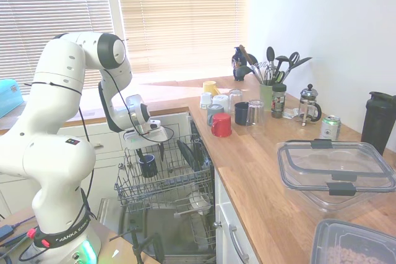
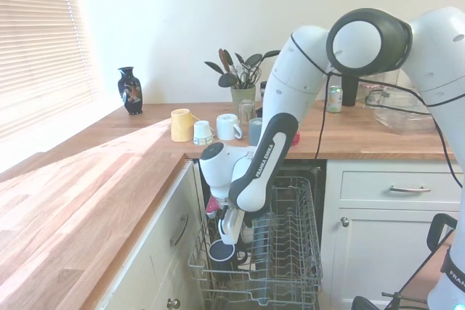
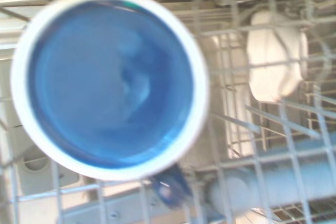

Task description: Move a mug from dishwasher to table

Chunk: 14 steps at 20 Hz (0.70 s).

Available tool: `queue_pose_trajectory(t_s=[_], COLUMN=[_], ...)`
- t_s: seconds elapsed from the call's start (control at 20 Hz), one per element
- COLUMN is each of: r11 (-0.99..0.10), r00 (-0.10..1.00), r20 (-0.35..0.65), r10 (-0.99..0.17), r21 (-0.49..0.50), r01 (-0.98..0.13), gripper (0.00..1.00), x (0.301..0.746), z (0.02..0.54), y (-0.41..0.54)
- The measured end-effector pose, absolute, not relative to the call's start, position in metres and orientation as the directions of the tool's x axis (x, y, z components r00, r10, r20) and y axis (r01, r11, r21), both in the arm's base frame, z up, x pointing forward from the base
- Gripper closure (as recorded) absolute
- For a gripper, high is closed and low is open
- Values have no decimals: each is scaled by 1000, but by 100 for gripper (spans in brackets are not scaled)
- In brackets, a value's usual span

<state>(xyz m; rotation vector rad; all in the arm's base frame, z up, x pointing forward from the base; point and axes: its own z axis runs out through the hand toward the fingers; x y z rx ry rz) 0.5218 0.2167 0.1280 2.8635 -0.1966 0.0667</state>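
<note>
Small dark navy glossy mug (image 1: 148,166) upright, mouth up, in grey wire rack of built-in dishwasher (image 1: 162,177), near rack's window-side corner; handle toward rack interior in second exterior view (image 2: 222,253). Upright pose leaves rim open to approach from above.

White arm's two-finger gripper (image 1: 150,150) directly over mug, at its 12 o'clock in first exterior view, fingers pointing straight down. Jaws apart, dark fingers either side of rim line, not yet touching as far as visible. Vertical wrist probably chosen to drop between rack wires without snagging.

Wrist view: mug mouth (image 3: 109,81) fills most of frame, pale rim ring, blue inside, handle at about 5 o'clock. Left of centre; blurred, so very close.

Long warm-brown wooden worktop (image 1: 260,171) at 3 o'clock of rack, bearing red mug (image 1: 221,125) and other cups; bare wood nearer camera.

Judged stage: pre-grasp descent. Risk: glossy wall slipping.
</note>
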Motion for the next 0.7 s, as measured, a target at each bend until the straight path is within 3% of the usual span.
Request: queue_pose_trajectory(t_s=[0.7], r11=[-959], r00=[1000], r20=[6], r10=[-29], r21=[280], r01=[-30], gripper=[0], x=[530], z=[72], y=[234])
